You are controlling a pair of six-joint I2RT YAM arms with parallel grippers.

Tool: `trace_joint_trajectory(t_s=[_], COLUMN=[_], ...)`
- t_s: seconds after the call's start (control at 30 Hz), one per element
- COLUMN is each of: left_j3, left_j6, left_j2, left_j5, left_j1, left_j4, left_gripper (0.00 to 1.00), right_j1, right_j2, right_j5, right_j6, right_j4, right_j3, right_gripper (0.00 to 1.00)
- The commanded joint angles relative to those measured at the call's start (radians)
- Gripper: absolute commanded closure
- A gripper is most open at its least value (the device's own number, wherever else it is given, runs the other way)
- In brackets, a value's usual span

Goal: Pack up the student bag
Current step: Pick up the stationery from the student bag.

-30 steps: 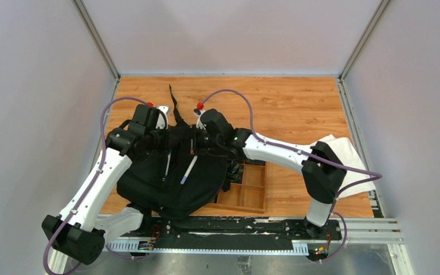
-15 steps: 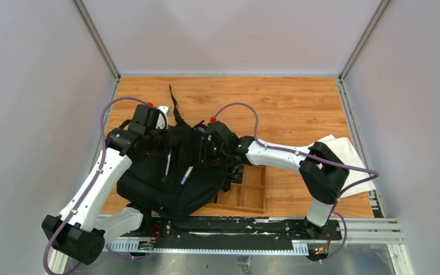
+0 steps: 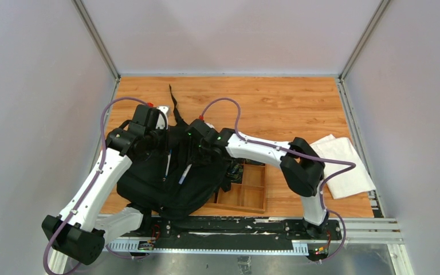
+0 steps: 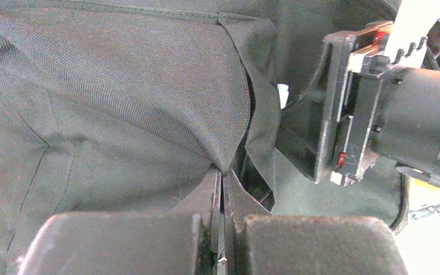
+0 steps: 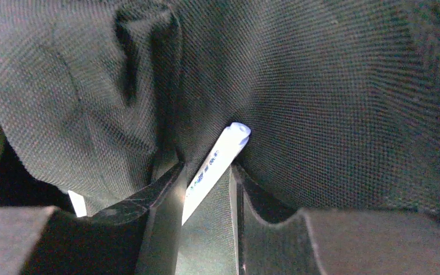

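Observation:
The student bag (image 3: 149, 183), a floppy black backpack, lies in front of the left arm. My left gripper (image 3: 159, 140) is shut on a fold of the bag's fabric (image 4: 120, 86) at the edge of its opening, its jaws (image 4: 223, 176) pressed together on the cloth. My right gripper (image 3: 197, 150) reaches in among the black fabric (image 5: 332, 103). Its jaws (image 5: 206, 172) stand apart, and a white pen (image 5: 220, 154) slants between them, leaning on the left finger. From above, two white pens (image 3: 185, 173) (image 3: 167, 166) show on the bag.
A wooden compartment tray (image 3: 252, 192) sits just right of the bag, partly under it. A folded white cloth (image 3: 344, 166) lies at the table's right edge. A black strap (image 3: 175, 106) trails toward the back. The right gripper's body (image 4: 366, 114) is close beside my left gripper.
My right gripper has gone from shut to open and has moved down over the bag, its elbow swinging left. The left arm has stayed still, holding the fabric.

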Motion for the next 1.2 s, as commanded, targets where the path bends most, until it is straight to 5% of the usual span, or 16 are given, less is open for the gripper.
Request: trace_joint_trajectory(t_s=[0.0,0.3,0.7,1.17], left_j3=[-0.001,-0.002,-0.002,0.007], left_j6=[-0.006,-0.005,-0.003,-0.006], left_j2=[-0.03,-0.031,-0.029,-0.046], left_j5=[0.075,0.076,0.077,0.073], left_j1=[-0.004,-0.004,-0.004,-0.004], left_j4=[0.055,0.055,0.055,0.054], left_gripper=[1.0,1.0,1.0,1.0], right_j1=[0.036,0.049,0.042,0.026], right_j2=[0.094,0.123,-0.202,-0.085], right_j5=[0.162,0.244,0.265,-0.086], right_j6=[-0.001,-0.032,-0.163,-0.123], right_j4=[-0.251,-0.37,-0.048,0.204], right_j3=[0.138,0.224,-0.006,0.058], right_gripper=[0.63,1.0,1.0,1.0])
